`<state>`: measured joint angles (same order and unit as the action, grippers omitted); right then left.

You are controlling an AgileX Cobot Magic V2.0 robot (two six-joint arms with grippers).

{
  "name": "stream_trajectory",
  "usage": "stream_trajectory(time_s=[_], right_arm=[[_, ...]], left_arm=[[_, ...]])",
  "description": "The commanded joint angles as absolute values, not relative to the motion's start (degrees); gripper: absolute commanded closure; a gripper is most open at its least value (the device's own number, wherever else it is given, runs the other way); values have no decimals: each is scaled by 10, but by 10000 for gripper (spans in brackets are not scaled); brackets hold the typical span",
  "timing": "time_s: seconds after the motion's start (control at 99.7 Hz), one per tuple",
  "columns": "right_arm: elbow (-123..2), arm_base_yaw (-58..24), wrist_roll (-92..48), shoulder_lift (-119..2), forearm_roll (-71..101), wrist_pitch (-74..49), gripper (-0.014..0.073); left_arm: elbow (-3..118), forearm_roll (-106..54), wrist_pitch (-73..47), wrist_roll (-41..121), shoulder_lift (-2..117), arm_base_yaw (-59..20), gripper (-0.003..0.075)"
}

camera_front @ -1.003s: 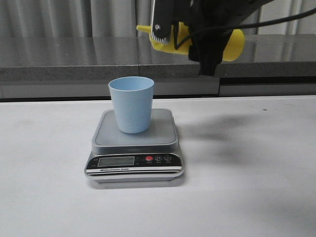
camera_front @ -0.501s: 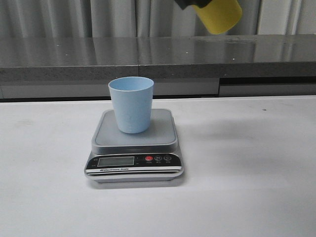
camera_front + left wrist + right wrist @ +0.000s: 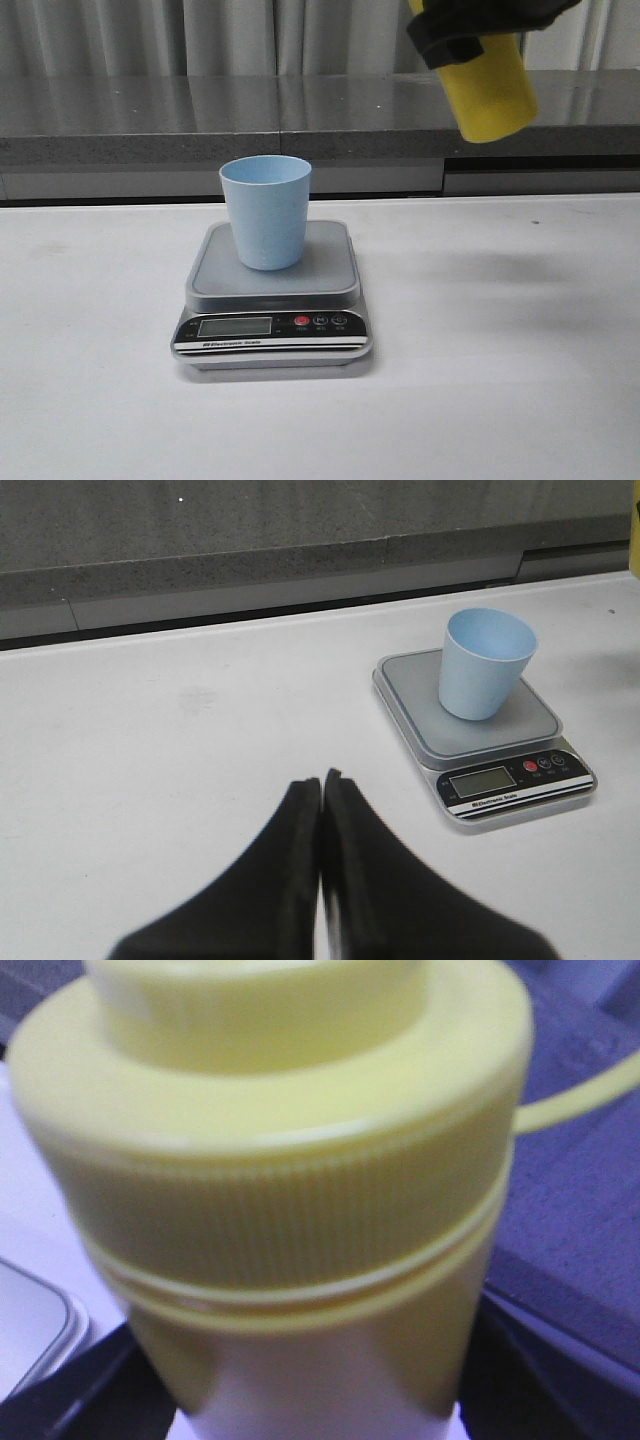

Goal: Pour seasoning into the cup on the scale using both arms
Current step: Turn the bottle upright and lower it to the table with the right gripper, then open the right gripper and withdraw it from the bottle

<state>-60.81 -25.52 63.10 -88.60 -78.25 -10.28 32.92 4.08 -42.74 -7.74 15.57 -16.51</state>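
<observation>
Here the right hand (image 3: 480,30) is clamped on the bottle (image 3: 490,90), high right of the cup (image 3: 266,210) on the scale (image 3: 272,300); left hand (image 3: 321,785) pressed together above the worktop (image 3: 500,350)

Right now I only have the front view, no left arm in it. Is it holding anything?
Observer: No, the left fingers are shut on nothing, over bare table short of the scale.
Operator: The bottle top is cropped for me. Tip visible?
Observer: No, right wrist view shows it only up to just above its ribbed collar; a thin tether sticks out sideways.
Operator: Grip solid?
Observer: Dark right fingers flank the bottle on both sides below the collar.
</observation>
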Motion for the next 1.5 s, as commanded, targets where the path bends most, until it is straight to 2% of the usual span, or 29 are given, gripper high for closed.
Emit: stream_trajectory(time_s=[0.0,0.491,0.873,1.364,1.494], right_arm=[[-609,-239,590,-857,-749,-63,179],[-495,-161,381,-859,-493,180,179],[-395,-103,325,-900,-403,402,179],[-388,-101,268,-986,-375,468,177],[-388,-101,268,-990,-374,468,117]], left_arm=[[344,38,-388,-84,161,-163,734],[344,38,-388,-84,161,-163,734],[344,38,-388,-84,161,-163,734],[344,38,-388,-84,161,-163,734],[344,38,-388,-84,161,-163,734]])
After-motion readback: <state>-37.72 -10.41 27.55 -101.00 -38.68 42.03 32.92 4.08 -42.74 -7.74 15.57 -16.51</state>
